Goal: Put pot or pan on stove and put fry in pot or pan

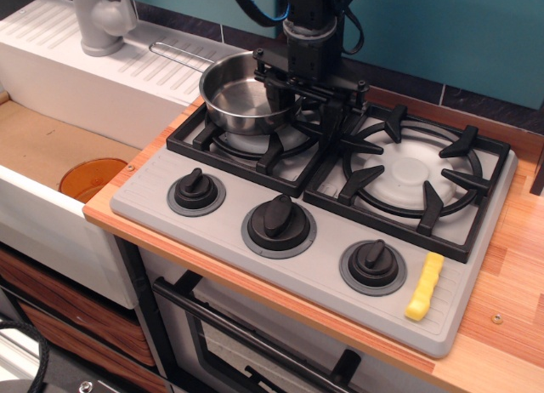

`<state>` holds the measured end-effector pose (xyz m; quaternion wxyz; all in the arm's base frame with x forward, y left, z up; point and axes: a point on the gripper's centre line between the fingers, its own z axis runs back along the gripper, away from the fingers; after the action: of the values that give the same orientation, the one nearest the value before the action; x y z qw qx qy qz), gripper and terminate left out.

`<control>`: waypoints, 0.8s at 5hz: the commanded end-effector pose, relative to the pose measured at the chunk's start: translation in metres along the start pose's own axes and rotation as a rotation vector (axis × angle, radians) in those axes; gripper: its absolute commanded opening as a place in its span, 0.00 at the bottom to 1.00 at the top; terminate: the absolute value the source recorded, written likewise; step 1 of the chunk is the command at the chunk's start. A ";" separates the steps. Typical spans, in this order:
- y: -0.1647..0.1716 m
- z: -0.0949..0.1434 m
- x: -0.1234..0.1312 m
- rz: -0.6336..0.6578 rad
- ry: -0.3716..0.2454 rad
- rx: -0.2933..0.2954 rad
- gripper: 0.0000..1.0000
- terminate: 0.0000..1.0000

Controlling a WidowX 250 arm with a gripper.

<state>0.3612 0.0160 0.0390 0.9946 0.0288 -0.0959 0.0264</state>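
Note:
The shiny steel pan [236, 100] stands on the left burner of the grey stove [327, 270], with its wire handle pointing back left over the white drainboard. My gripper [304, 112] is low over the pan's right rim. Its jaws are open and straddle the rim, one finger [276, 102] inside the pan and the other [332, 125] outside over the grate. I cannot tell whether a finger touches the rim. The yellow crinkle-cut fry [424, 287] lies on the stove's front right corner, right of the right knob [373, 265].
The right burner grate [414, 173] carries nothing. A white drainboard [76, 65] with a grey faucet [100, 19] lies at the back left. A sink [42, 146] with an orange disc [92, 179] is at the left. The wooden counter [514, 274] runs along the right.

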 end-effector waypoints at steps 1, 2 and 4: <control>-0.011 0.020 0.004 0.035 -0.017 0.050 0.00 0.00; -0.016 0.030 0.008 0.043 -0.008 0.057 0.00 0.00; -0.024 0.052 0.022 0.044 -0.036 0.050 0.00 0.00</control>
<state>0.3647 -0.0091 0.0623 0.9949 0.0566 -0.0672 0.0495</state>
